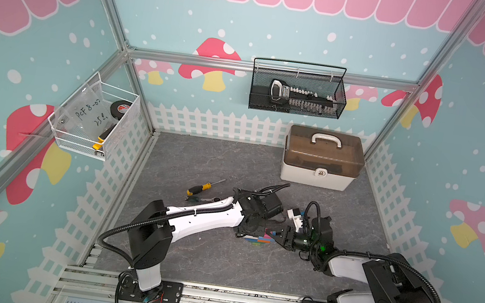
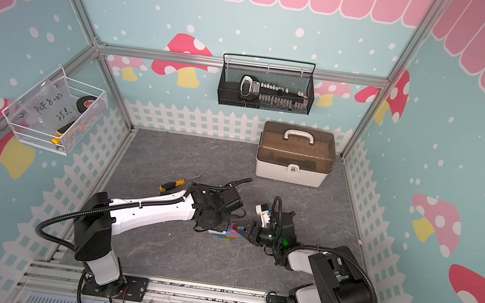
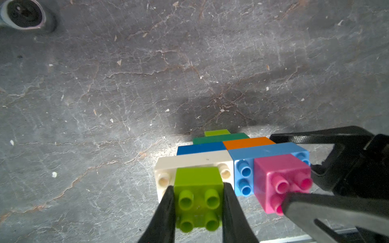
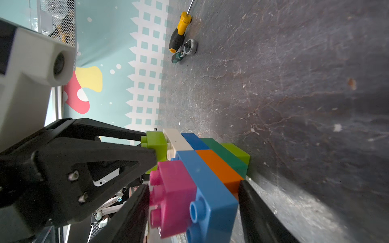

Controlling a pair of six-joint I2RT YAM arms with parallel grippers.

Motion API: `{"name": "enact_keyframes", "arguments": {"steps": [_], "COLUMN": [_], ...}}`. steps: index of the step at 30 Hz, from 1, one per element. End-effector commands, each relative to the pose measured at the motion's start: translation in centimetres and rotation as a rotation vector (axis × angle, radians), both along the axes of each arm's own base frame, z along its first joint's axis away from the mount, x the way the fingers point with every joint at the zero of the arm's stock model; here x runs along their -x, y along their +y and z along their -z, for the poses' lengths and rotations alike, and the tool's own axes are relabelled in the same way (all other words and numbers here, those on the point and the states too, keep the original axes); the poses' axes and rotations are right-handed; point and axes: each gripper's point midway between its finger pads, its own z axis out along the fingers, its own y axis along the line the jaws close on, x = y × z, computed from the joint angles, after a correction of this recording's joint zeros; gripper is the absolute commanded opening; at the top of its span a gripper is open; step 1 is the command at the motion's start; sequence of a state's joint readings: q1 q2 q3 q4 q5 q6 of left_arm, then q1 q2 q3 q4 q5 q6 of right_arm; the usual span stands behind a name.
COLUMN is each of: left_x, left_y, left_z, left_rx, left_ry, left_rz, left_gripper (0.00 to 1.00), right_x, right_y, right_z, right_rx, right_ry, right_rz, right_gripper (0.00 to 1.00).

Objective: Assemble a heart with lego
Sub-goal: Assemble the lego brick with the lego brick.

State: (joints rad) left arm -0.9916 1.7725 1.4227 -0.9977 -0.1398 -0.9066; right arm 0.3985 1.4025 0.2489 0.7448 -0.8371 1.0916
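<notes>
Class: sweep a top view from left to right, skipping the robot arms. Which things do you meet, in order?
White wire basket → yellow-handled screwdriver → heart → storage box. The black mesh basket spans both heart and box, so it is left out.

In a top view the heart (image 1: 261,242) lies mostly hidden beneath the left end effector (image 1: 255,229) and right end effector (image 1: 272,236); only a coloured strip shows. The right wrist view crops its blue brick (image 4: 212,202).
</notes>
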Motion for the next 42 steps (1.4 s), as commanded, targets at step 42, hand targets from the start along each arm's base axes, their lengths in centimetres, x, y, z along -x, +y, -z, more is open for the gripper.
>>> {"name": "enact_keyframes", "arguments": {"steps": [42], "left_x": [0.3], "left_y": [1.4], "left_z": [0.2], "left_rx": [-0.012], "left_ry": [-0.058], "left_rz": [-0.041], "left_gripper": [0.14], "right_x": [1.1], "right_y": [-0.4], "right_z": [1.0], "right_rx": [0.057], "right_ry": [0.03], "right_rz": [-0.024], "right_gripper": [0.63]}}
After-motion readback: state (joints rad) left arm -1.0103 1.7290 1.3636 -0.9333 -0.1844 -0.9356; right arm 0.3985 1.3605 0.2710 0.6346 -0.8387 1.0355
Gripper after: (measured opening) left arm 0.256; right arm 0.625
